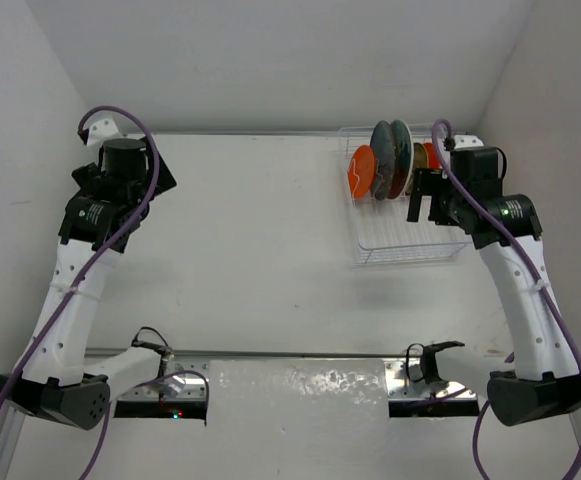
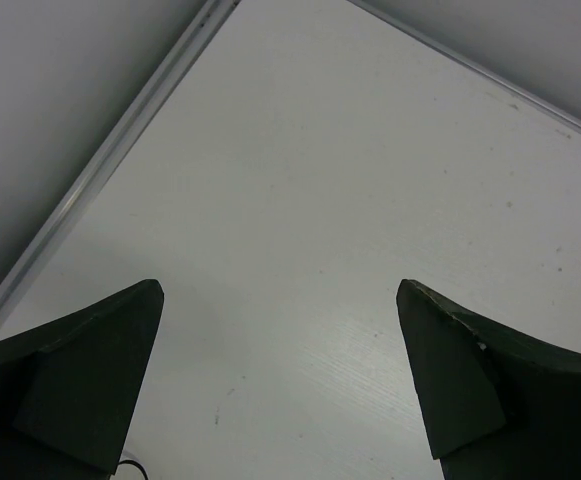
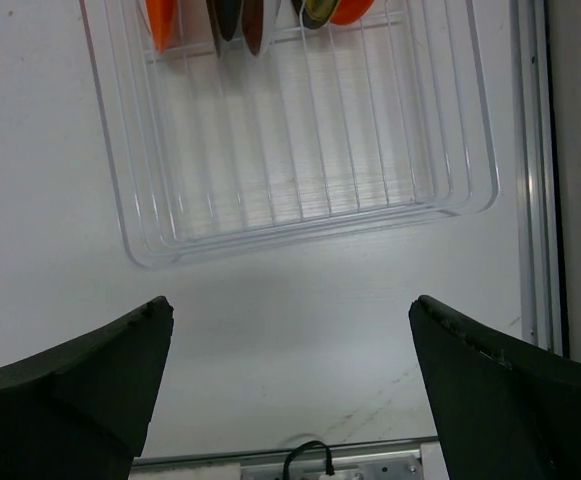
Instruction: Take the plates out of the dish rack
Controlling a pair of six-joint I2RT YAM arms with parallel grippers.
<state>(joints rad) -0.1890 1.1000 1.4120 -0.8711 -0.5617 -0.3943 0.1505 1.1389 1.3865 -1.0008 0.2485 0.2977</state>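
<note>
The right claw (image 1: 426,198) hangs released, jaws wide and holding nothing, above the near, vacant half of the dish rack (image 1: 400,250). The plates (image 1: 392,158) all stand upright in the rack's far slots, an orange plate (image 1: 362,172) leftmost. The left claw (image 1: 120,165), likewise released, hovers over the desk (image 1: 250,260) well left of the rack. Nothing looks unloaded; every plate is yet to be lifted out.

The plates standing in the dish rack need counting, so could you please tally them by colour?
orange plates: 2
red plate, mottled teal centre: 1
teal plate: 1
yellow-centred plate: 1
Total: 5 visible, all upright in the dish rack
</note>
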